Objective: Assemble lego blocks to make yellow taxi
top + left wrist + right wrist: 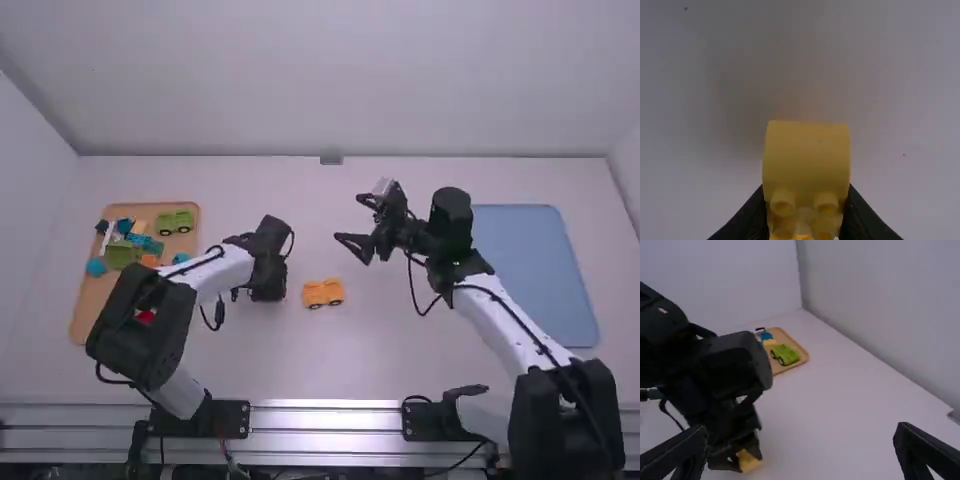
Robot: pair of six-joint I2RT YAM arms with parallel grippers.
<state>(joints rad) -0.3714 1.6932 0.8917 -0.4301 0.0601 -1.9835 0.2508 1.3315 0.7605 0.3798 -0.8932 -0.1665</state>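
Note:
Over the table left of the middle, my left gripper [268, 285] points down in the high view. In the left wrist view, the left gripper [802, 220] is shut on a yellow block [806, 155] with round studs. That yellow block [748, 460] also appears low between the left gripper's fingers in the right wrist view. An orange-yellow car base [323, 293] with dark wheels rests on the table, just right of the left gripper. Farther back and to the right, my right gripper [352, 220] is spread wide with nothing in it; the right gripper [800, 452] has its fingers far apart.
A wooden tray [84, 318] at the left holds a green car [175, 222] and several coloured blocks. A blue mat [535, 270] lies at the right, partly beside the right arm. Bare white table stretches between and behind the two grippers.

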